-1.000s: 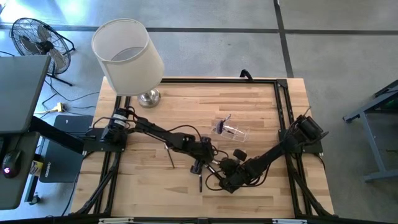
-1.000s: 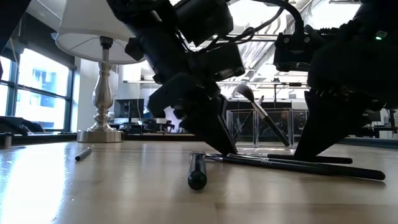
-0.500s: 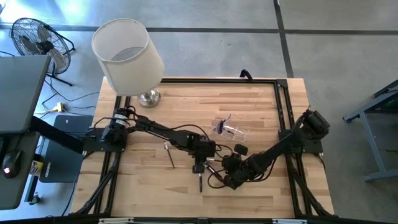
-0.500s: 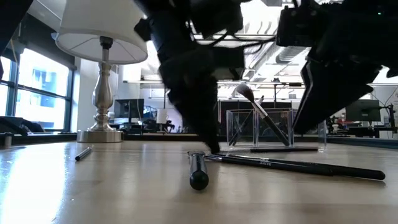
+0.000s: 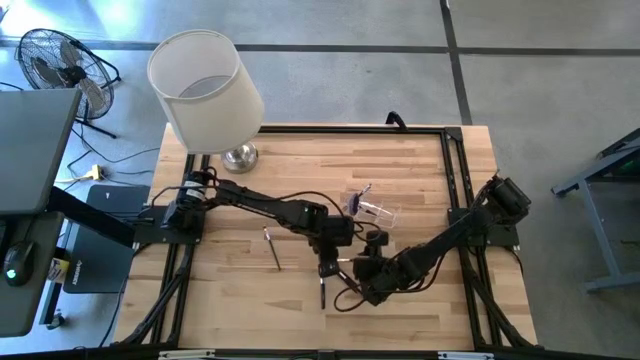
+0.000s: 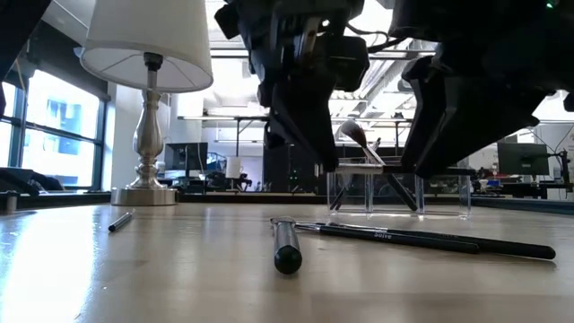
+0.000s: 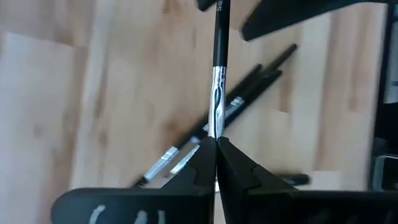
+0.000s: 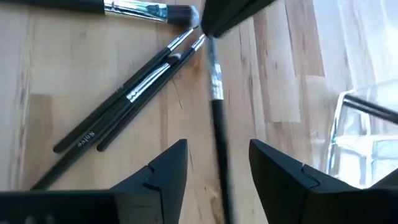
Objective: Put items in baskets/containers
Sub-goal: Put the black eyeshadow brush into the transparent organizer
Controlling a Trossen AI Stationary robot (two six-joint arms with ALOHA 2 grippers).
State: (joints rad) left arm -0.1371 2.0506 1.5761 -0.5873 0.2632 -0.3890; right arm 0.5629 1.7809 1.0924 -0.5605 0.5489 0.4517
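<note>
My left gripper is shut on a slim black makeup brush and holds it above the table's middle. My right gripper stands open, its two fingers on either side of that brush's handle without touching it. Below them several more brushes lie crossed on the wood. One brush lies apart to the left, another toward the near edge. The clear box stands just behind the grippers, and the brushes in it lean against its walls. My left gripper pinches the brush between its two fingertips, at the bristle end of the silver ferrule. The handle runs about level toward my right gripper, at an angle to the fingers. The fingers slant down from the table's left. The brush is lifted clear of the brushes lying on the wood.
A lamp with a big white shade and a silver foot stands at the far left corner. The table's black frame runs along its far and right edges. Bare wood lies at the near left.
My left gripper has risen from the table with the brush and rolled about its own axis, so the brush now hangs clear of the pile. My right gripper has also risen a little, rolled, and opened.
</note>
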